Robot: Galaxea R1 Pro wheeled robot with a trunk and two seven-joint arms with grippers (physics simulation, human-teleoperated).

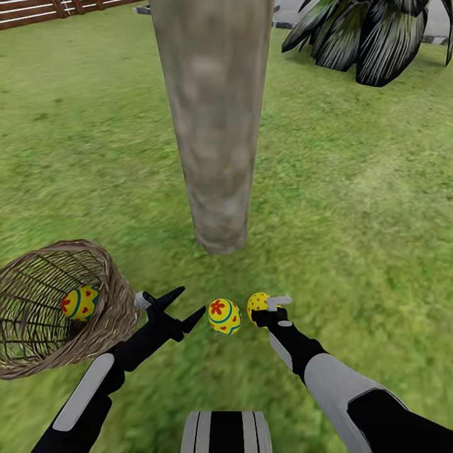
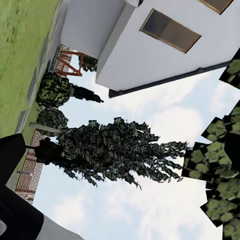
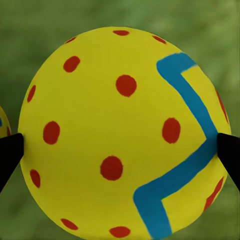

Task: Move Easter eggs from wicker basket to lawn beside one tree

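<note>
The tree's thick grey-beige trunk [image 1: 214,132] rises from the lawn [image 1: 352,207] straight ahead. Close in front of its foot, a flower-painted Easter egg [image 1: 224,316] lies on the grass. Beside that egg my right gripper [image 1: 269,308] is shut on a red-dotted egg [image 1: 257,304]; in the right wrist view this egg [image 3: 120,135] sits between the dark fingertips [image 3: 10,155]. At the lower left the wicker basket [image 1: 107,277] stands tilted against my left forearm, and a third egg [image 1: 80,302] rests inside. My left gripper [image 1: 192,301] is open and empty, between the basket and the lying egg.
A dark palm-like plant [image 1: 371,38] grows at the back right and a brown slat fence [image 1: 38,9] runs along the back left. The left wrist view looks up at a white house [image 2: 150,50], dark-leaved trees [image 2: 120,150] and sky.
</note>
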